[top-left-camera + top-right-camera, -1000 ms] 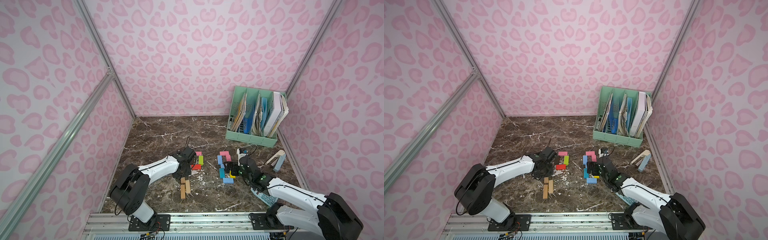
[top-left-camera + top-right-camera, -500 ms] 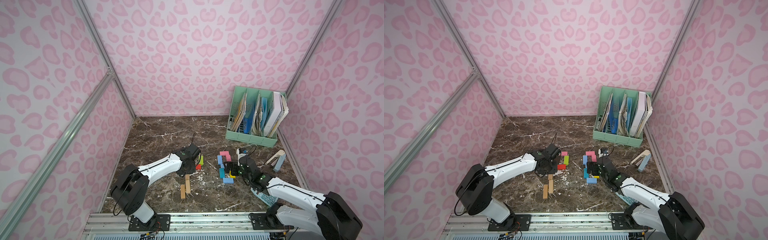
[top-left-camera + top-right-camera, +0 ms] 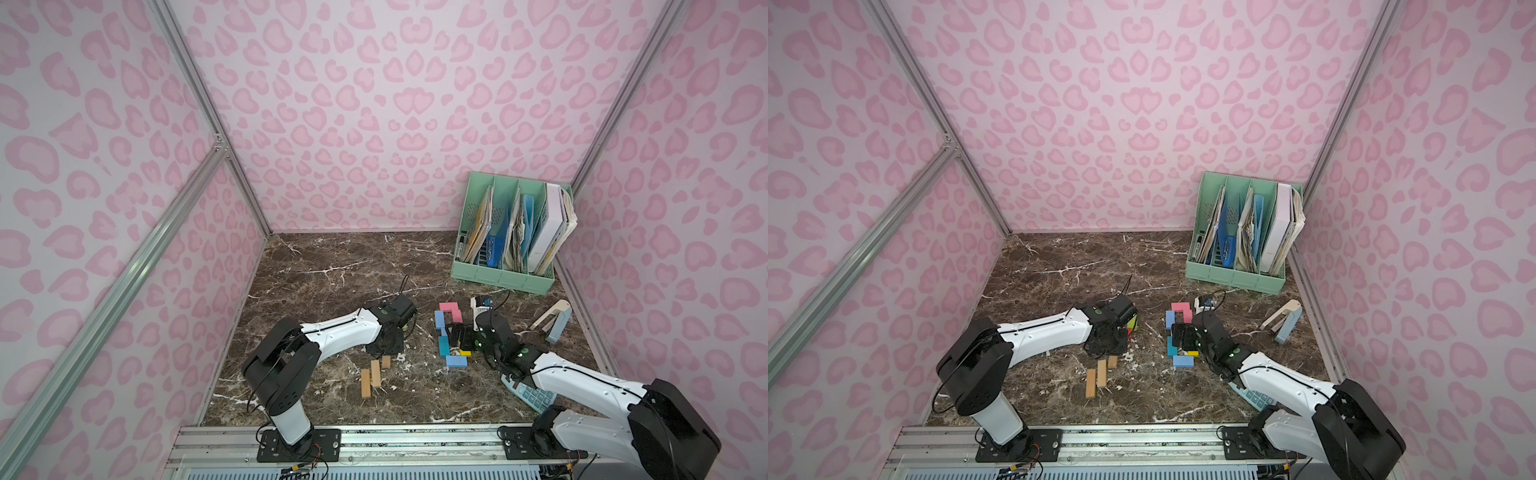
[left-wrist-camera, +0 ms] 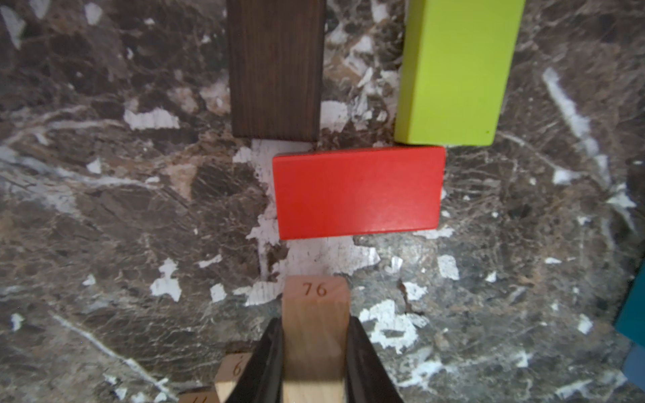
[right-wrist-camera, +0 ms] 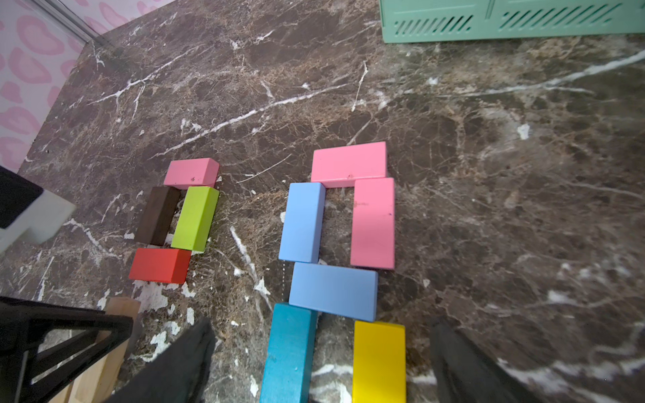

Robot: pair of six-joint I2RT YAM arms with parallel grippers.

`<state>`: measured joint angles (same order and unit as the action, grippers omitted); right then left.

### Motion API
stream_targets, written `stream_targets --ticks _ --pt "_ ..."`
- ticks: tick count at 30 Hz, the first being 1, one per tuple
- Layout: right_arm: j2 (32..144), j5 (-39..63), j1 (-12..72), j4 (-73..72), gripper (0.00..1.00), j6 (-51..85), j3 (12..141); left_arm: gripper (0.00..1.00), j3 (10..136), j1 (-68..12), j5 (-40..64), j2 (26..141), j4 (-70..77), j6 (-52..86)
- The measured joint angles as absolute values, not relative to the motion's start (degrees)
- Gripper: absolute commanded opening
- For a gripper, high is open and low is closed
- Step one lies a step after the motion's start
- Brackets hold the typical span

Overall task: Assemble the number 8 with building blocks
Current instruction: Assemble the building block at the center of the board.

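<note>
**Left fingers [image 4: 268,363] clamp a tan block; right fingers [image 5: 181,363] gape over the coloured figure**

The left gripper [image 4: 314,326] has both dark fingers pressed against the long sides of the tan block marked 76 [image 4: 316,307]. Whether that block is lifted off the marble table [image 3: 332,266] cannot be told. Its free end points at the red block [image 4: 357,192], with a strip of bare marble between them. Past the red block, the dark brown block [image 4: 275,69] and the green block [image 4: 457,69] lie parallel with a gap between them. The green one's end is right beside the red one's corner. The right wrist view shows a small pink block [image 5: 192,171] across their far ends. In both top views this gripper is low in the frame, just left of centre, and two loose tan blocks [image 3: 365,383] lie side by side just below it.

The right gripper [image 5: 323,326] is spread wide and holds nothing. The ends of the teal block [image 5: 288,352] and the yellow block [image 5: 378,363] lie between its fingers. The light blue crossbar block [image 5: 333,291] runs across their other ends. Beyond it, the light blue side block [image 5: 302,221] and the pink side block [image 5: 372,223] lie parallel, capped by the pink top block [image 5: 349,162]. In a top view, low and right of centre, the bottom light blue block [image 3: 456,360] lies at the teal one's lower end. The calculator [image 3: 530,395] shows under the right arm at lower right. The green file organiser [image 3: 503,276] stands right of centre.
</note>
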<state>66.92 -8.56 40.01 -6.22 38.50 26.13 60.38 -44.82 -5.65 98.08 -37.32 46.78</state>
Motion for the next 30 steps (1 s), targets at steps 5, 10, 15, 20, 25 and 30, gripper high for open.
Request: stream_targets --ticks 5,10,15,20,25,30 --pt "67.11 -8.38 40.01 -6.20 0.97 38.33 26.13 0.18 60.34 -44.88 -6.17 98.91 -37.28 46.78" --pt "67.13 -8.38 40.01 -6.17 0.97 38.30 26.13 0.18 60.27 -44.73 -7.11 99.85 -37.32 46.78" --pt "67.09 -8.38 40.01 -6.04 0.97 38.22 26.13 0.18 60.14 -44.34 -7.73 100.14 -37.12 46.76" --pt "67.09 -8.38 40.01 -6.02 0.97 38.13 26.13 0.18 59.96 -43.44 -7.62 100.14 -36.69 46.74" --pt "67.09 -8.38 40.01 -6.02 0.97 38.13 26.13 0.18 59.96 -42.57 -7.64 100.14 -36.40 46.35" --pt "67.09 -8.38 40.01 -6.00 0.97 38.13 26.13 0.18 60.45 -41.98 -7.62 100.62 -36.53 46.09"
